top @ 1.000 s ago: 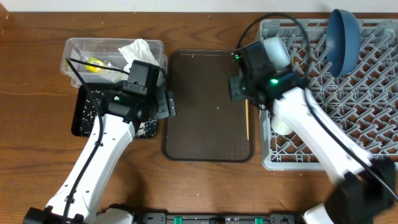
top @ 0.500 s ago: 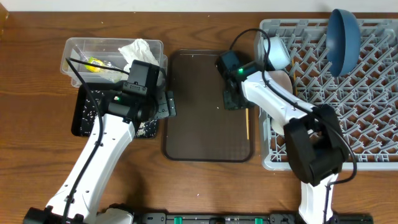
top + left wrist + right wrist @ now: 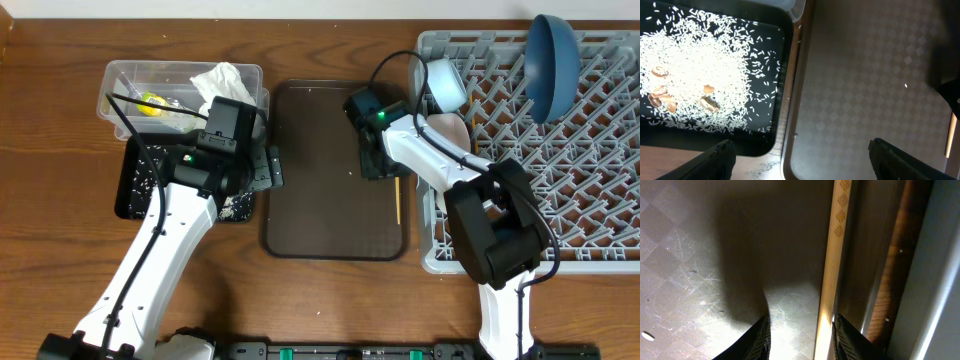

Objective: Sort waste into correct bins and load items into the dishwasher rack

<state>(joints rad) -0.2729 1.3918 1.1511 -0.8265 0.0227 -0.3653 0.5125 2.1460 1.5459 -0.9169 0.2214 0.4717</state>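
Chopstick point(image 3: 833, 255) hugs tray rim point(image 3: 865, 240) (little clearance, seemingly).

White arms point(image 3: 150, 265) with black joints point(image 3: 228, 125), looping black cables point(image 3: 380, 65), green lights point(image 3: 381, 116).

A brown wooden table point(image 3: 60, 230) fills almost all of the overhead view, its grain running from 9 o'clock to 3 o'clock in darker and lighter streaks. Along the 12 o'clock edge a narrow pale strip point(image 3: 300, 8) borders the tabletop; whether it is wall or floor cannot be told. The light is even and soft, giving the wood a dull sheen and only faint, blurred shadows toward 6 o'clock.
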